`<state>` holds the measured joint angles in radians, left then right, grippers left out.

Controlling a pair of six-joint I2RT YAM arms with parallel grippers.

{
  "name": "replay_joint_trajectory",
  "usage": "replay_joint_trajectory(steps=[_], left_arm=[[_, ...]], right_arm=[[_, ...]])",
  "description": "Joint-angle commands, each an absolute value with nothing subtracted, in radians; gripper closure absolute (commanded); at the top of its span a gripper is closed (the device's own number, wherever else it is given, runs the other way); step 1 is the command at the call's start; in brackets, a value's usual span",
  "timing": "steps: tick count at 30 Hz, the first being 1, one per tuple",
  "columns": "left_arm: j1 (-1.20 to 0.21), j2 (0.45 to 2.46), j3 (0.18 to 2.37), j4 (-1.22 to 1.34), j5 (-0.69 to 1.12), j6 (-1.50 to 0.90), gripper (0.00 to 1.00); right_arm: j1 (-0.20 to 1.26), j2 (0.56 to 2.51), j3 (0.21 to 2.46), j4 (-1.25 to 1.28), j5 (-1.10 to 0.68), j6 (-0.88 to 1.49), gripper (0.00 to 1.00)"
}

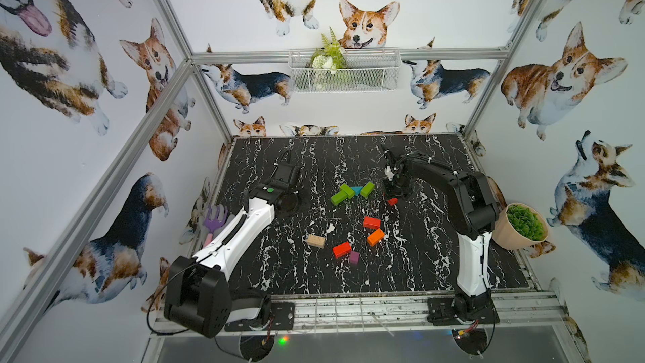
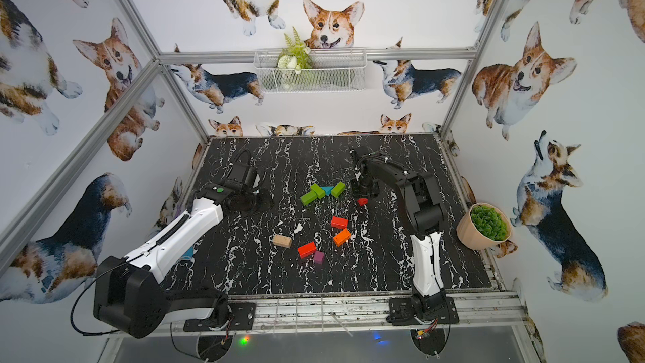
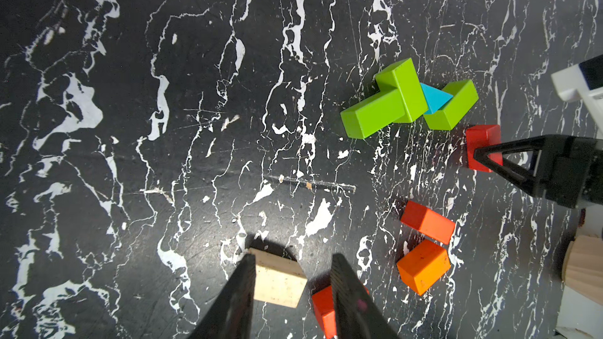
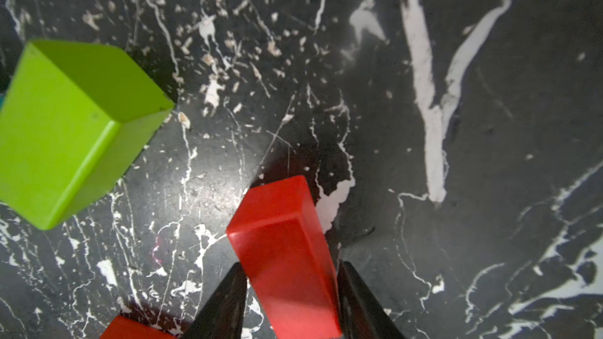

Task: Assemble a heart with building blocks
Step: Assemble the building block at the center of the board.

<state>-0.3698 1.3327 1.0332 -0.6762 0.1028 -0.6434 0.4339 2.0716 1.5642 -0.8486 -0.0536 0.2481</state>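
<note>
Black marbled surface (image 1: 419,267): 1 red brick (image 4: 284,239), judged light, rigid, slick-painted; best taken across its long flat sides. Right gripper (image 4: 292,265) closed on it; left gripper (image 3: 293,256) part-open, empty.

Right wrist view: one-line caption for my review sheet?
Right tool straddling a red brick on the black marble table, a green brick lying apart nearby.

Corgi-print walls (image 1: 244,12) surround a black white-veined tabletop (image 1: 436,267); a wire basket (image 1: 370,75) hangs on the back rail (image 1: 453,54)
</note>
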Motion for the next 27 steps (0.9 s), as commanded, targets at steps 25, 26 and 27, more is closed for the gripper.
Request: replay_joint_trajectory(steps=[25, 26, 27], left_arm=[[-0.368, 1.352, 0.971, -0.612, 0.145, -0.669, 0.60], [-0.368, 1.349, 0.970, -0.613, 0.140, -0.666, 0.60], [-0.368, 1.347, 0.969, -0.615, 0.137, -0.665, 0.60]], right_arm=[[0.536, 2.046, 1.549, -0.874, 0.150, 0.252, 0.33], [0.525, 2.050, 1.554, -0.881, 0.151, 0.264, 0.33], [0.514, 2.055, 1.561, -0.888, 0.148, 0.270, 0.34]])
